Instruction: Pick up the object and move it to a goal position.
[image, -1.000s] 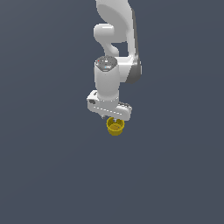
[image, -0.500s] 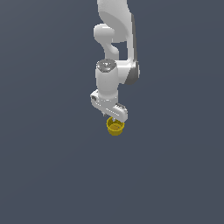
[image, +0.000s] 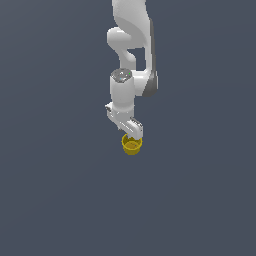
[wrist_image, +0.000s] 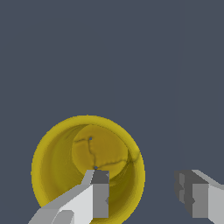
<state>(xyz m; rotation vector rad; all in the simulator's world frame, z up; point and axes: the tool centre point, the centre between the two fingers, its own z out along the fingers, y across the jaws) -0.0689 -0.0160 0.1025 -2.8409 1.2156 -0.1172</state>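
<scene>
The cup (wrist_image: 87, 170) is being approached; the gripper (wrist_image: 146, 199) is spread, one finger inside the rim, to be clenched next.

One yellow cup (image: 132, 144) (wrist_image: 87, 168). One white arm (image: 131, 55). One pincer (image: 131, 134) (wrist_image: 146, 199), two fingers (wrist_image: 98, 197). One grey floor (image: 50, 190).

Plain dark floor (image: 60, 200) all round, open on every side in the exterior view. Only obstacle: the yellow cup (image: 132, 145), directly under the gripper (image: 131, 137). In the wrist view one finger (wrist_image: 98, 197) sits over the cup's mouth, inside the rim; the other finger (wrist_image: 194, 197) is outside the wall, over bare floor. Jaws spread wide.
</scene>
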